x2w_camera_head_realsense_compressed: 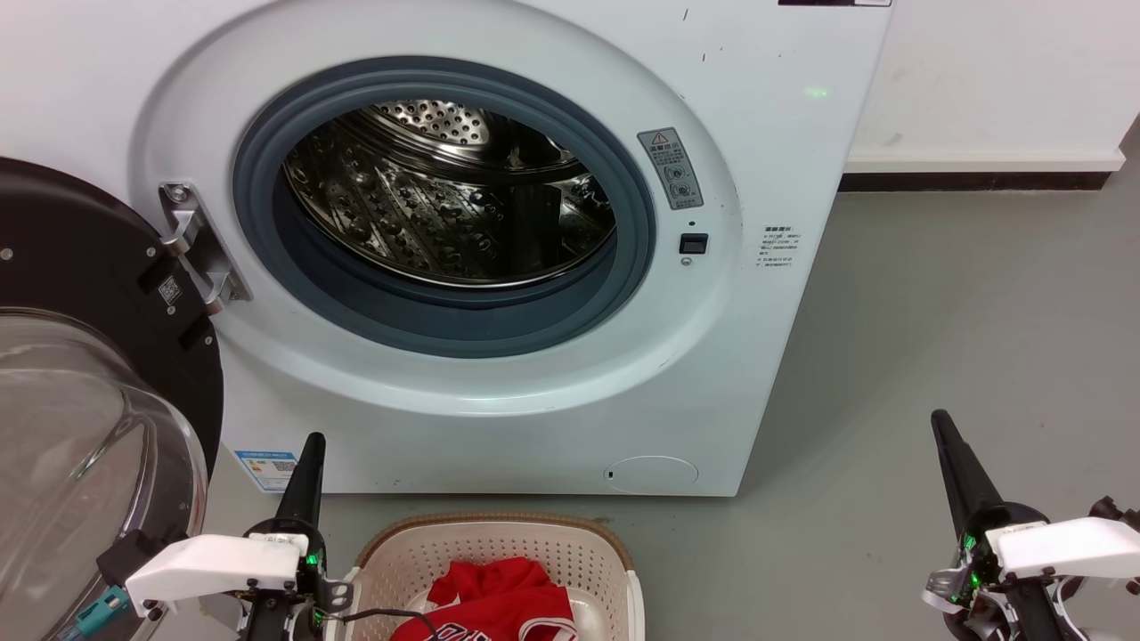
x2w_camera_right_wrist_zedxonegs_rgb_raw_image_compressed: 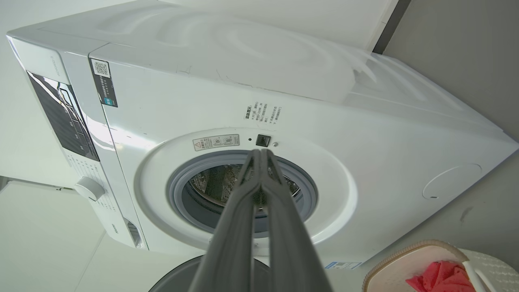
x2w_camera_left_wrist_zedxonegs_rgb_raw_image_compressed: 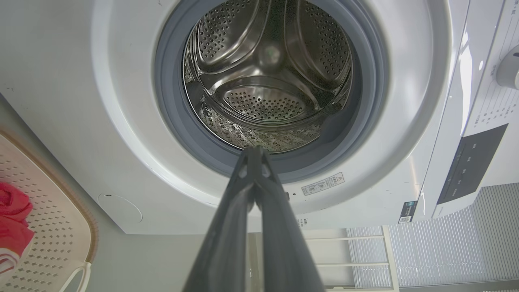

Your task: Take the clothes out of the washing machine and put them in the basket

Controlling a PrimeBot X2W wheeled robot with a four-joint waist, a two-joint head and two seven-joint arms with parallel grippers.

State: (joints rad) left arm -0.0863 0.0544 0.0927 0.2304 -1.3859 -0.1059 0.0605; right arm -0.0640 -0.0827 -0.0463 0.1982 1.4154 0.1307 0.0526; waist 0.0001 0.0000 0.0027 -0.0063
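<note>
Head view, red clothes (x2w_camera_head_realsense_compressed: 499, 596) in basket (x2w_camera_head_realsense_compressed: 499, 525) just before washing machine (x2w_camera_head_realsense_compressed: 757, 178), door (x2w_camera_head_realsense_compressed: 89, 401) swung wide at left, left gripper (x2w_camera_head_realsense_compressed: 313, 441) and right gripper (x2w_camera_head_realsense_compressed: 940, 420) both closed, holding nothing, grey floor (x2w_camera_head_realsense_compressed: 935, 338) at right

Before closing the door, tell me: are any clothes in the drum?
No, the drum shows bare perforated steel; the red clothes lie in the basket.

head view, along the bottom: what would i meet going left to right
glass door → left end effector → basket → right end effector
</note>
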